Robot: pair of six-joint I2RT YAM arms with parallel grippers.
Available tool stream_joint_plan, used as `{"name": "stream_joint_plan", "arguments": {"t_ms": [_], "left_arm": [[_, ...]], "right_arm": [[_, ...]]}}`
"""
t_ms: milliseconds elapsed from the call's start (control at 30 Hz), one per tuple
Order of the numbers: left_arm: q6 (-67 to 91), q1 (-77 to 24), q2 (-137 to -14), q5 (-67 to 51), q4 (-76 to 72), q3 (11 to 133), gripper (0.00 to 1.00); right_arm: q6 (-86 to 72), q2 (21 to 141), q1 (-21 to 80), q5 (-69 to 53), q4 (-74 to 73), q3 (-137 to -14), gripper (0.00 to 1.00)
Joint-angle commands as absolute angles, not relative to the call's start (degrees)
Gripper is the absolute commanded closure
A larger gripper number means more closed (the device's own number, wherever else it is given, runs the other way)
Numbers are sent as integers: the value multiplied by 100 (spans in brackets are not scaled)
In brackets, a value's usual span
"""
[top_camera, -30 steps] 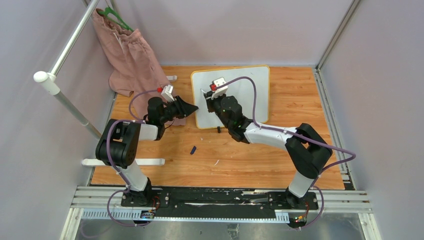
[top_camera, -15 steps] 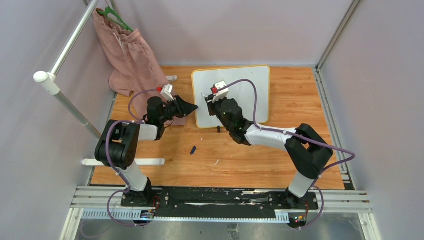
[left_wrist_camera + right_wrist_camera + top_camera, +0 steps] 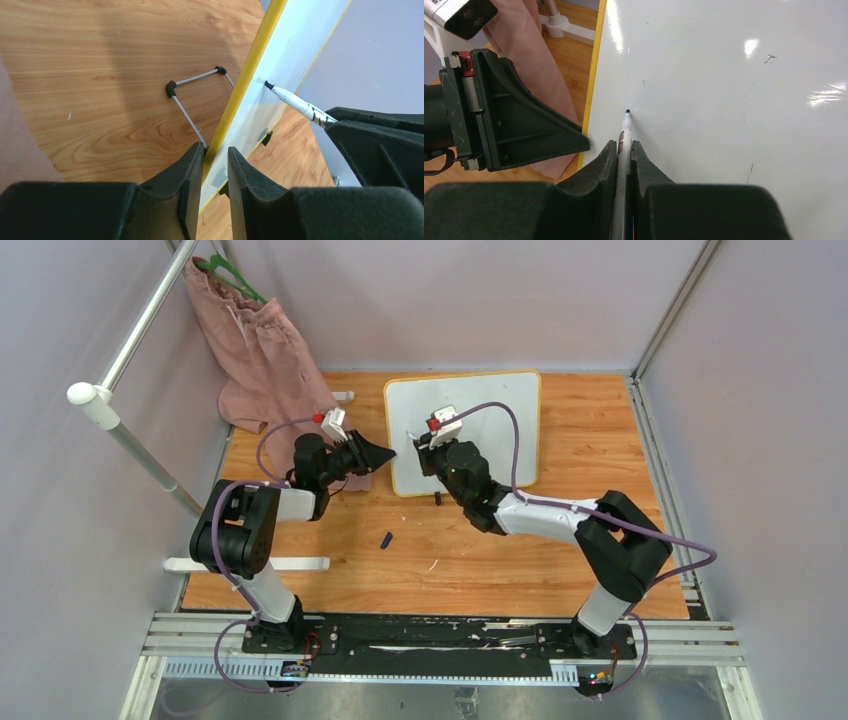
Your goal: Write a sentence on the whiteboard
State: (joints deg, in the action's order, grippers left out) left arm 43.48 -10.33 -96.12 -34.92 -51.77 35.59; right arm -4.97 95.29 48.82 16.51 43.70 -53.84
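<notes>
Wood counter (image 3: 600,440), whiteboard (image 3: 525,390) propped at back centre. Your left hand (image 3: 215,150) stays clamped on its yellow left edge. Right hand (image 3: 624,147) grips the marker (image 3: 625,131) with the tip on the board. It has slid slightly nearer over the last second, so a stroke is likely underway. Nothing legible yet.

Overhead rear view; wrist views close at whiteboard (image 3: 490,390)

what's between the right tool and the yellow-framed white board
A thin white marker with a dark tip, clamped in the right tool, its tip touching the yellow-framed white board near its left edge; the right wrist view shows it.
</notes>
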Motion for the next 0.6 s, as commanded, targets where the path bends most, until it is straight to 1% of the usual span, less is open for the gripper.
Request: {"name": "stream_joint_plan", "arguments": {"t_ms": [0,167,567], "left_arm": [[4359,-1046,-9536,-3586,-5528,3556,71],[4367,-1046,-9539,-3574,-5554,3551,73],[4403,-1046,-9513,-3594,-5625,3535,76]], "right_arm": [[-557,9200,4830,1671,4441,-5471,100],[-421,9130,4830,1755,4248,-5896,100],[-592,9737,4722,2156,3643,-6783,100]]}}
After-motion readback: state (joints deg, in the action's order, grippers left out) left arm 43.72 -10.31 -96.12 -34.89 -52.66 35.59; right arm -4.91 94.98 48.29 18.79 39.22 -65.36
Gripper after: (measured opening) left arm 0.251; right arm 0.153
